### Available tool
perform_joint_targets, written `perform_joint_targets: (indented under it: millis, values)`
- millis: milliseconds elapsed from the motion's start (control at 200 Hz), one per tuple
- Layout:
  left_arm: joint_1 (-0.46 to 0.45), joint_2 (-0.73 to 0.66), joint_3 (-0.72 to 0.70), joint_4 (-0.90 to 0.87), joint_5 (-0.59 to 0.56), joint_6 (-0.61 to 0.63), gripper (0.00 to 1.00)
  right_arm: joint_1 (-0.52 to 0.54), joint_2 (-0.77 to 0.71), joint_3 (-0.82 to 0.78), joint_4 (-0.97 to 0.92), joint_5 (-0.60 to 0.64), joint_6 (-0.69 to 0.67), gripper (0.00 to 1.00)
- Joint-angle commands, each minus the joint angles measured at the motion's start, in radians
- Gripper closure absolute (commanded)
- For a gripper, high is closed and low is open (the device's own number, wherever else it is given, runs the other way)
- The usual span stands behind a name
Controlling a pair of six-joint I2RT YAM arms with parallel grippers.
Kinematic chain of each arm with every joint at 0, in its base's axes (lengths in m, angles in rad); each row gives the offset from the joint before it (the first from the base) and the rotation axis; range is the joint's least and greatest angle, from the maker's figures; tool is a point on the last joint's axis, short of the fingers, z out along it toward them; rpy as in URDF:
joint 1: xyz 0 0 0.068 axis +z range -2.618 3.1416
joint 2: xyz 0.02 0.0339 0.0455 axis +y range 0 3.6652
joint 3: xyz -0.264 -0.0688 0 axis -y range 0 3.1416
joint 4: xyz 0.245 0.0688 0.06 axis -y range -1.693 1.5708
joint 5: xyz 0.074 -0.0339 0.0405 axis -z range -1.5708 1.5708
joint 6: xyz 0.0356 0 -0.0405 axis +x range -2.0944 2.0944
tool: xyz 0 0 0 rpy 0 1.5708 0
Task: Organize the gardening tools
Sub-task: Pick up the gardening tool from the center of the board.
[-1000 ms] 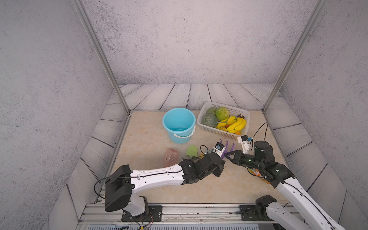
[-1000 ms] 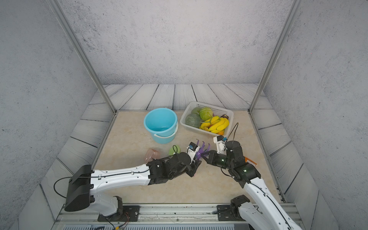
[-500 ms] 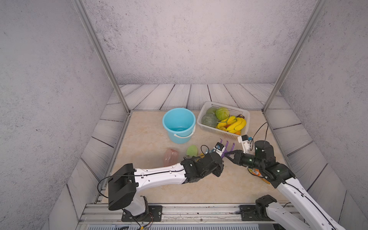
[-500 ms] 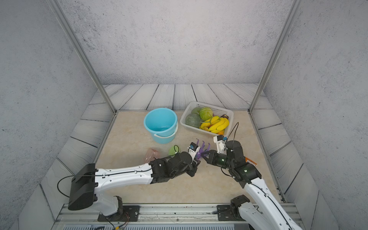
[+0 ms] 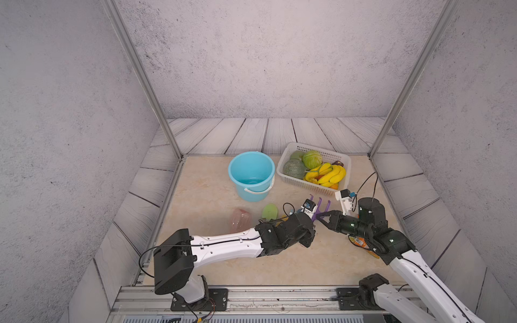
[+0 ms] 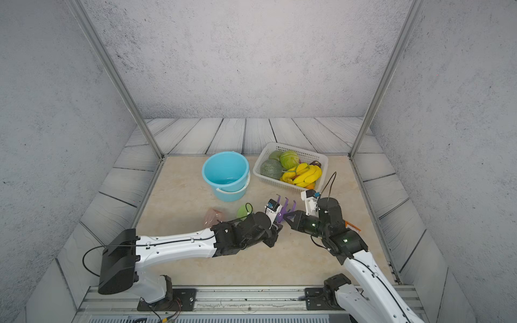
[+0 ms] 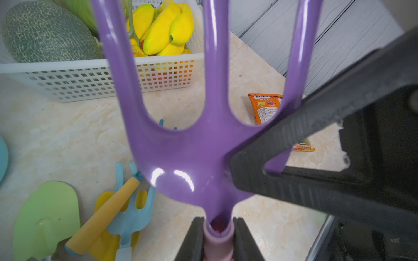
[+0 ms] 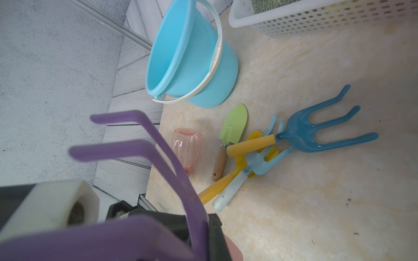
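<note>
A purple rake (image 5: pixel 320 206) (image 6: pixel 286 208) hangs above the table's middle, held between both arms. My left gripper (image 7: pixel 218 222) is shut on its pale pink handle. My right gripper (image 8: pixel 199 226) is shut on the edge of the purple head (image 7: pixel 203 153), beside an outer tine. On the table below lie a green trowel (image 8: pixel 234 127), a blue rake with a yellow handle (image 8: pixel 316 133), a light-blue fork (image 8: pixel 260 162) and a yellow tool (image 8: pixel 255 137), piled together. A pink spray bottle (image 8: pixel 186 146) lies beside them.
A light-blue bucket (image 5: pixel 251 193) stands upright behind the pile. A white basket (image 5: pixel 313 188) of fruit and vegetables sits at the back right. An orange snack packet (image 7: pixel 264 108) lies under my right arm.
My left gripper's jaws have closed on the purple rake's handle. Both arms have hardly moved.
</note>
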Motion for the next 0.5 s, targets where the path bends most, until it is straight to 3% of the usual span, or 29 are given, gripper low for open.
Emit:
perform_joint_targets:
  millis: [0,95,160,375,495]
  values:
    - [0.014,0.011,0.024,0.026,0.008,-0.022,1.00,0.010,-0.027,0.003,0.015,-0.020,-0.001,0.88]
    - [0.029,-0.009,0.004,0.030,0.008,-0.032,1.00,0.011,-0.022,0.008,-0.002,-0.010,-0.008,0.63]
    - [0.047,-0.033,-0.010,0.023,0.005,-0.037,1.00,0.010,-0.023,0.012,-0.019,0.001,-0.016,0.52]
    - [0.134,-0.140,-0.046,-0.017,-0.005,-0.027,1.00,0.010,-0.055,-0.009,-0.003,0.042,-0.019,0.41]
    - [0.212,-0.200,-0.028,-0.064,-0.015,0.007,1.00,0.010,-0.056,-0.021,-0.010,0.059,-0.033,0.41]
